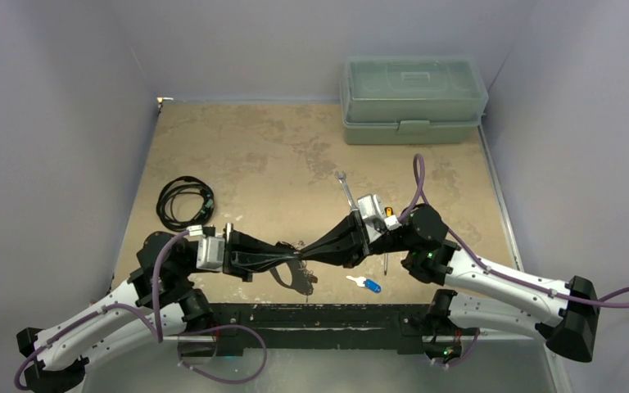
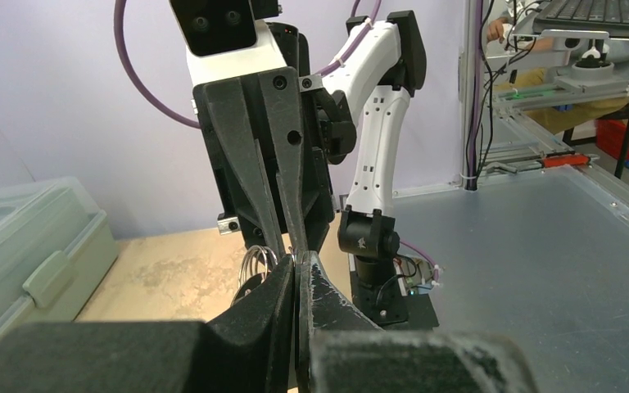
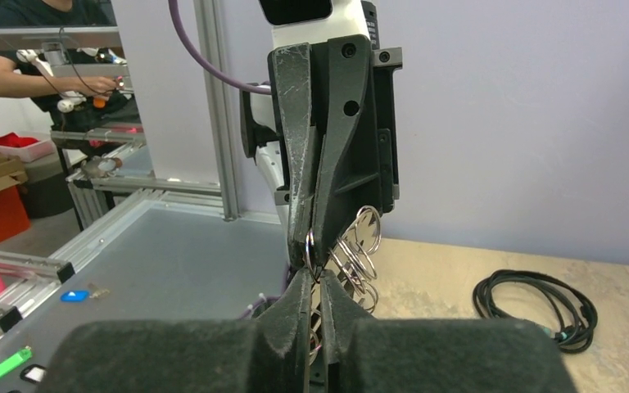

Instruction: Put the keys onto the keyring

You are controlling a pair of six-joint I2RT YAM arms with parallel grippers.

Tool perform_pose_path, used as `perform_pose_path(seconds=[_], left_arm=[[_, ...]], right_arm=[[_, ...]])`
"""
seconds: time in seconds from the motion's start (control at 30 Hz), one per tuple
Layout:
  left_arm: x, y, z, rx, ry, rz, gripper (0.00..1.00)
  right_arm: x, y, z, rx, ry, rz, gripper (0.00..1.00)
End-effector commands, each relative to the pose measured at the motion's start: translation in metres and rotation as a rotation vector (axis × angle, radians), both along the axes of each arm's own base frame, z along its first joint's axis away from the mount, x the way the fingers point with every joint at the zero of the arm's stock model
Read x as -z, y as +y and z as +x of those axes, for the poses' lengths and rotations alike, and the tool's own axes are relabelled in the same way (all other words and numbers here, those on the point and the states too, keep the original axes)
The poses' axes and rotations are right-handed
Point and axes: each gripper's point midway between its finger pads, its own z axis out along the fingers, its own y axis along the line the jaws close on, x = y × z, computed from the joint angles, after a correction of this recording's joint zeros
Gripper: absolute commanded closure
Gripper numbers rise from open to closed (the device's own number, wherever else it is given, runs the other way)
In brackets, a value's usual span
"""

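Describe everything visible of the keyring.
The keyring has a black body, with a bunch of thin silver wire loops fanned along one edge. It hangs above the table, near its front edge, pinched between the left tool, shut on it, and the right tool, gripping from the opposite side. The tools hide much of its shape.

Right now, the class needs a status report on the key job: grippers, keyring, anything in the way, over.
Left gripper shut on keyring. Right gripper pinching its rings. Blue key loose on table. No obstruction seen.
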Motion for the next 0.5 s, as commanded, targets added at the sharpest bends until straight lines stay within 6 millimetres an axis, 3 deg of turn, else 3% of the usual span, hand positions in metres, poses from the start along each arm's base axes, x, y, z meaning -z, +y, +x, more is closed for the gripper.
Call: perform_pose_path(seconds=[0.0,0.3,0.47], left_arm=[[-0.013,0.003,0.005,-0.035,-0.018,-0.041,1.00],[-0.008,0.001,0.008,-0.048,-0.013,-0.006,0.99],[-0.012,0.009,0.019,-0.127,0.007,0.010,0.53]], right_arm=[[-0.025,-0.001,-0.009,-0.026,-0.077,0.081,1.00],[-0.023,0.000,-0.008,-0.014,-0.120,0.066,1.00],[-0.014,0.002,0.009,0.080,-0.104,-0.031,1.00]])
